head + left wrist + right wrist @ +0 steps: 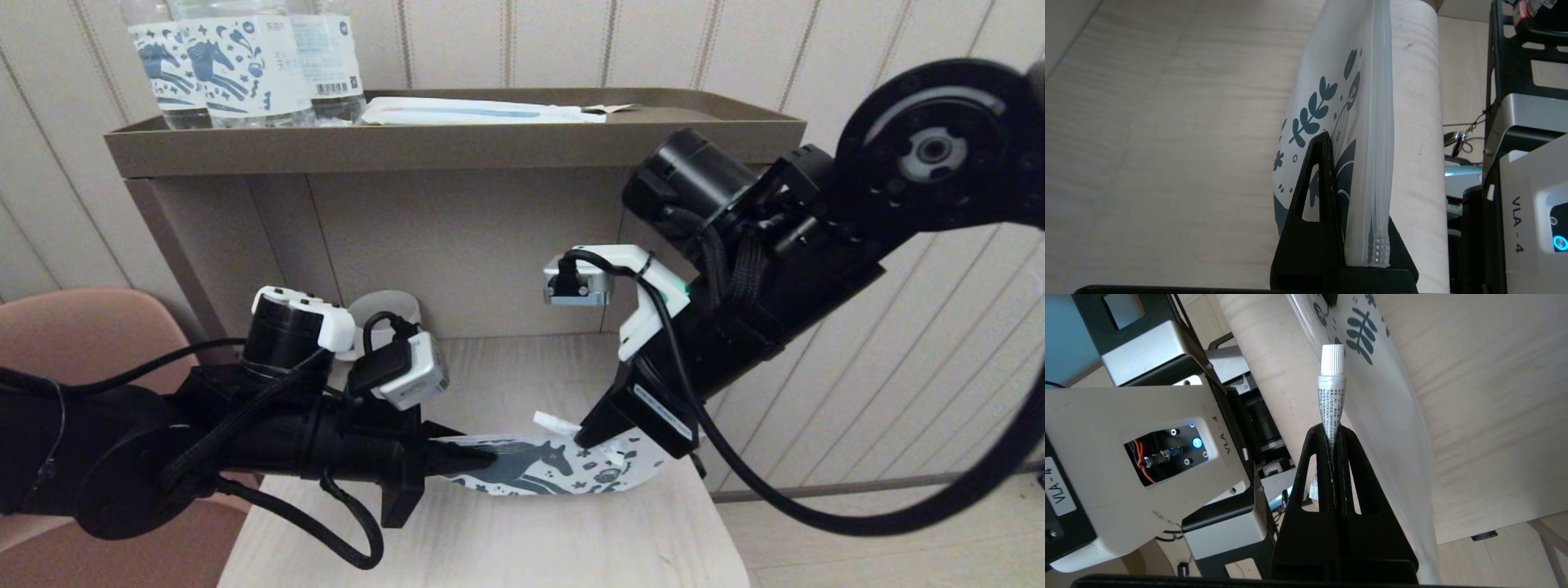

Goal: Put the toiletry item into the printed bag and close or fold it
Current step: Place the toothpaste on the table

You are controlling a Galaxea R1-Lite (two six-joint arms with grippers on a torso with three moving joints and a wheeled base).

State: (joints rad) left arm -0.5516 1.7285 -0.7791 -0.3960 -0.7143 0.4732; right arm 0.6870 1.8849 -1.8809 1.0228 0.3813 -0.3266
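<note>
Toiletry item [1332, 400] clamped in the right gripper [1333, 433], its ribbed cap just beside the printed bag [563, 467].
Nearest, the left gripper [1331, 143] was pinched shut on the bag's edge beside the zip strip, lifting it off the pale wooden table [506, 539]. Across from it, the right gripper's fingers [1349, 457] squeezed the tube's middle. Farther back, horse-print bottles [237, 65] stood in a brown tray [457, 147].

One printed bag [539, 472], one toiletry item [1332, 390], three bottles [237, 61], one packet [482, 112]
</note>
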